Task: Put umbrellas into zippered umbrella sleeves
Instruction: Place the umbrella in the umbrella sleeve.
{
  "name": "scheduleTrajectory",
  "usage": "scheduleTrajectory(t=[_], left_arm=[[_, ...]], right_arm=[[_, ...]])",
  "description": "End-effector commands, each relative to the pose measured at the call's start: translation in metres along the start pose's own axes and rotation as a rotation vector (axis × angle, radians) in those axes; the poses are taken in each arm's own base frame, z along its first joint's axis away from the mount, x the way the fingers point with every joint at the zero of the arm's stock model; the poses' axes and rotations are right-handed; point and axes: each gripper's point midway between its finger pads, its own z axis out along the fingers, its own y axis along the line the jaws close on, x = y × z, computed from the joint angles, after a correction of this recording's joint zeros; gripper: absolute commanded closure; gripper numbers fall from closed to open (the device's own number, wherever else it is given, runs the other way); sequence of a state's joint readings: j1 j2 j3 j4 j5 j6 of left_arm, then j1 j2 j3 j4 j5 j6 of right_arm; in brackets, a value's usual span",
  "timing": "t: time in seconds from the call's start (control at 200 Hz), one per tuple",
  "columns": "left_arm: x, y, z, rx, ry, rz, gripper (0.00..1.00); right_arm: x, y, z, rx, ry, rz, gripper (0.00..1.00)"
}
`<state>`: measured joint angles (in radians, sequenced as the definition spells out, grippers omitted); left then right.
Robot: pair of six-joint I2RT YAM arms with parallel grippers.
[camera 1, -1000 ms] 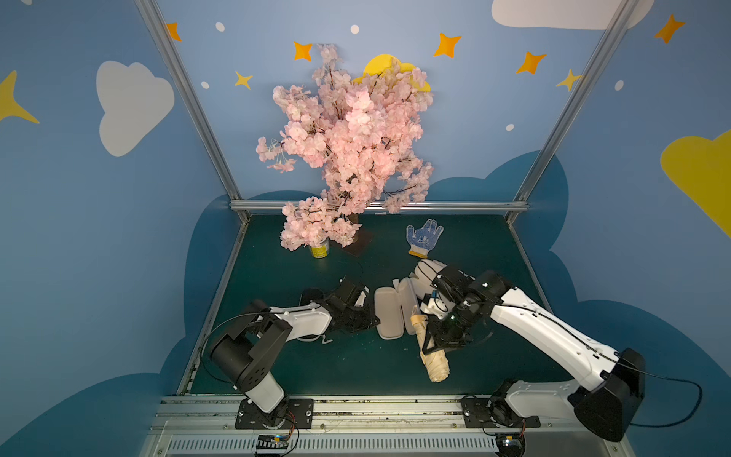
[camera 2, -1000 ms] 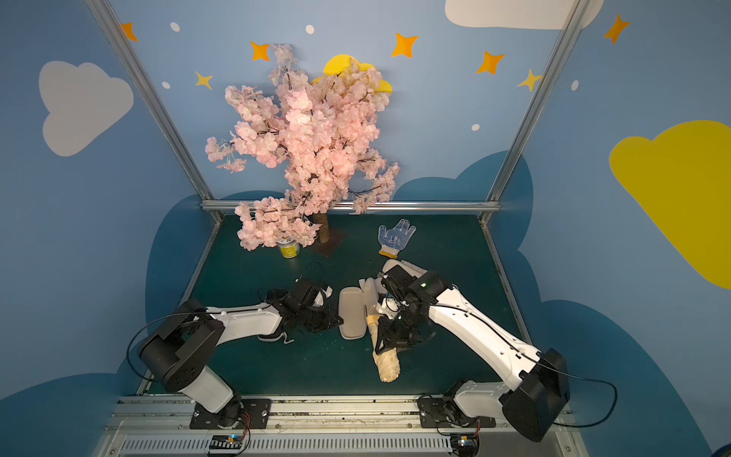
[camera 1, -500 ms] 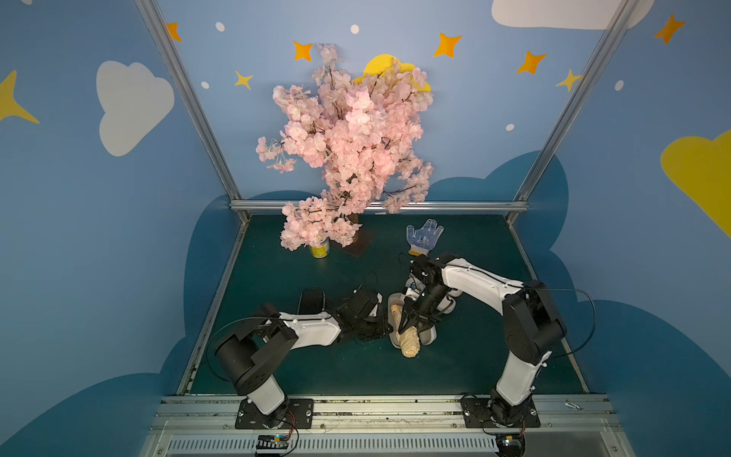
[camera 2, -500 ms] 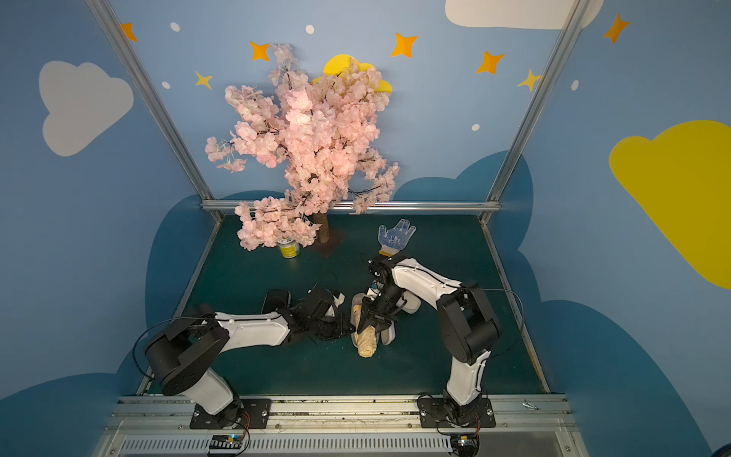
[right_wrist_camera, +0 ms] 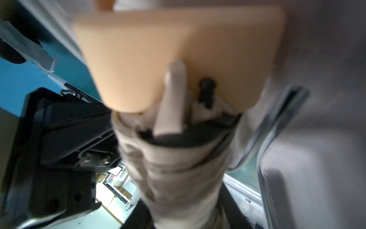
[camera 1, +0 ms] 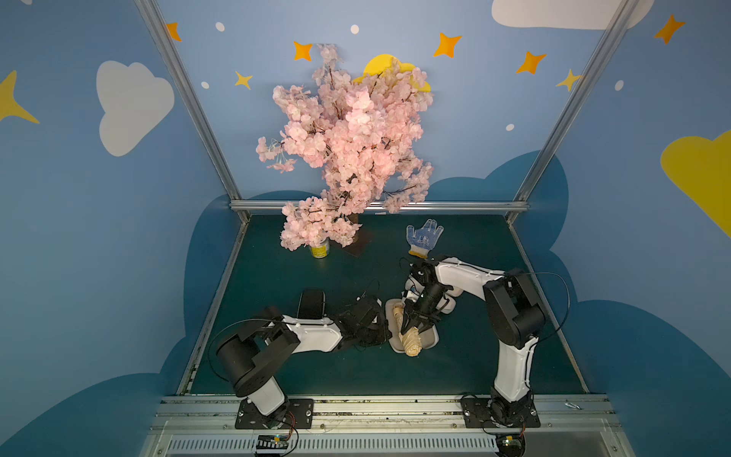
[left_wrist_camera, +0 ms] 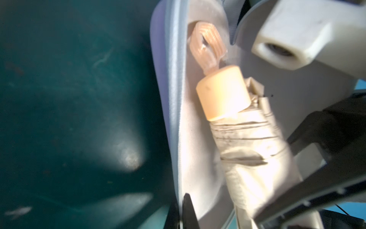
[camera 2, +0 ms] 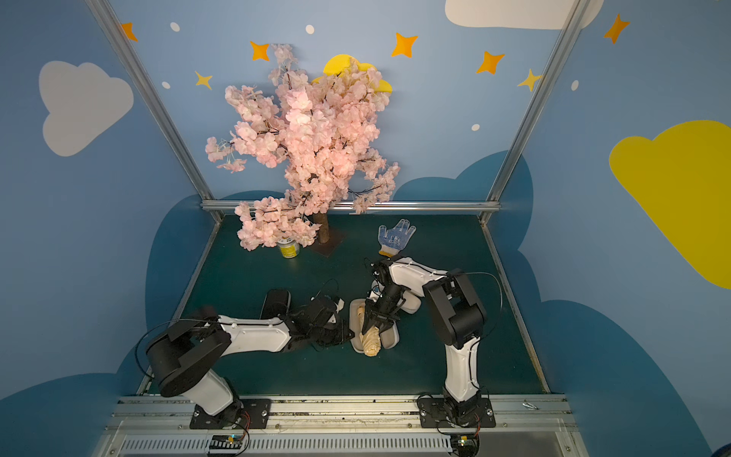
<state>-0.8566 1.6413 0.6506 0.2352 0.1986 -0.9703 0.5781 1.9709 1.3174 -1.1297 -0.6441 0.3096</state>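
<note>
One umbrella [camera 1: 410,341] seen, cream, near end overhanging open sleeve [camera 1: 429,338], not seated | right hand [camera 1: 413,322] grasping it | left hand [camera 1: 384,330] pinched on that sleeve's rim | three sleeves: open, black sleeve [camera 1: 311,302] shut, pale sleeve [camera 1: 451,302] under right arm | zipping left | one glove [camera 1: 424,236] far back

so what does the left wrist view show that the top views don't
Left wrist only: the ribbed loop and peach handle cap, close up on the pale case lining. Top views only: the glove, blossom tree, yellow can and black case. Shared: the beige umbrella tipped into that pale case.
</note>
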Motion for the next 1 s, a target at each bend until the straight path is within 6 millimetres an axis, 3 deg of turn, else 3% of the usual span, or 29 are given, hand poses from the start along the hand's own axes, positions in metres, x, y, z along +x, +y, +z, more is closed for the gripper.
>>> scheduleTrajectory(t=[0.0, 0.265, 0.491, 0.656, 0.851, 0.996], left_arm=[[-0.003, -0.007, 0.005, 0.022, 0.003, 0.01, 0.97], [-0.003, -0.011, 0.01, 0.031, 0.015, 0.025, 0.97], [0.0, -0.013, 0.011, 0.043, 0.039, 0.026, 0.97], [0.001, -0.014, 0.013, 0.049, 0.049, 0.027, 0.97], [0.002, -0.013, 0.014, 0.05, 0.049, 0.022, 0.97], [0.002, -0.014, 0.014, 0.055, 0.05, 0.019, 0.97]], right_arm=[[-0.009, -0.009, 0.004, 0.061, -0.003, 0.002, 1.0], [-0.027, -0.011, 0.011, 0.206, -0.043, -0.043, 1.0], [-0.046, 0.002, 0.009, 0.207, -0.106, -0.033, 1.0], [-0.058, -0.001, 0.005, 0.275, -0.117, -0.048, 0.96], [-0.069, -0.007, 0.016, 0.293, -0.111, -0.041, 0.93], [-0.077, -0.004, 0.005, 0.381, -0.172, -0.086, 0.86]])
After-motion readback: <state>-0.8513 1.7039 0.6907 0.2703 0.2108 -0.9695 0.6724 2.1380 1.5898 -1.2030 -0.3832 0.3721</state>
